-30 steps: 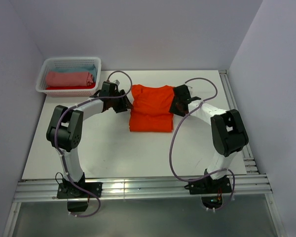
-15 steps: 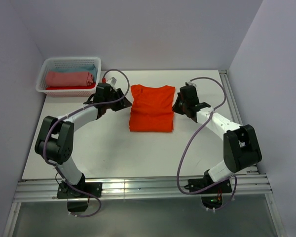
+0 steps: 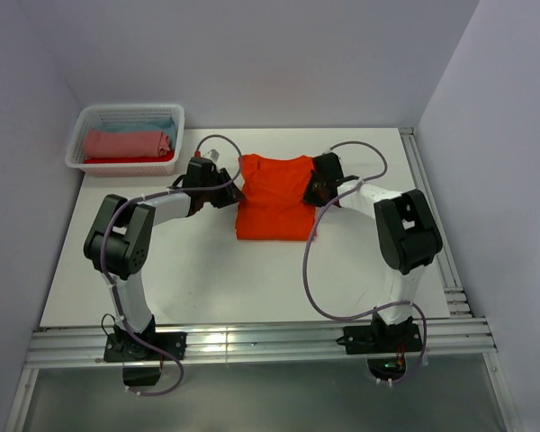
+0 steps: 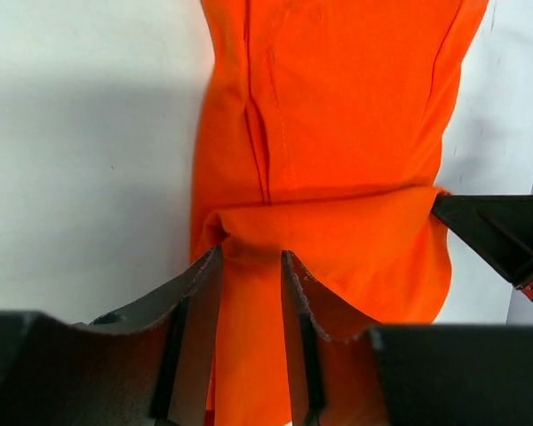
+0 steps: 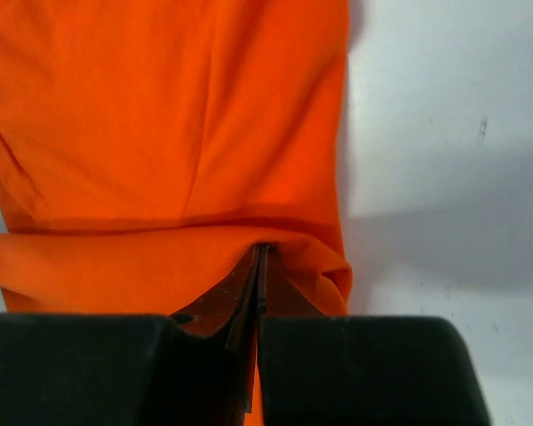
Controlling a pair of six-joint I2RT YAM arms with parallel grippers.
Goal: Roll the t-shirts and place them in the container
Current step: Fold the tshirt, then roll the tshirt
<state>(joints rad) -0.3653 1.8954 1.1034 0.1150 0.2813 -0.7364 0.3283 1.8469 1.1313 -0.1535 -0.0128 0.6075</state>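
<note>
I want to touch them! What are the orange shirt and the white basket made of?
The orange t-shirt looks like soft, matte knit cloth, probably cotton: it creases, folds over and shows stitched seams. The white basket looks like smooth, hard plastic: its thin walls are moulded in an open lattice.

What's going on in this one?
Two arms are working on the orange t-shirt lying on the white table. The right gripper is shut on a raised fold at one side edge; the left gripper straddles the same fold opposite, jaws apart. Rolled shirts sit in the white basket at the far left.
</note>
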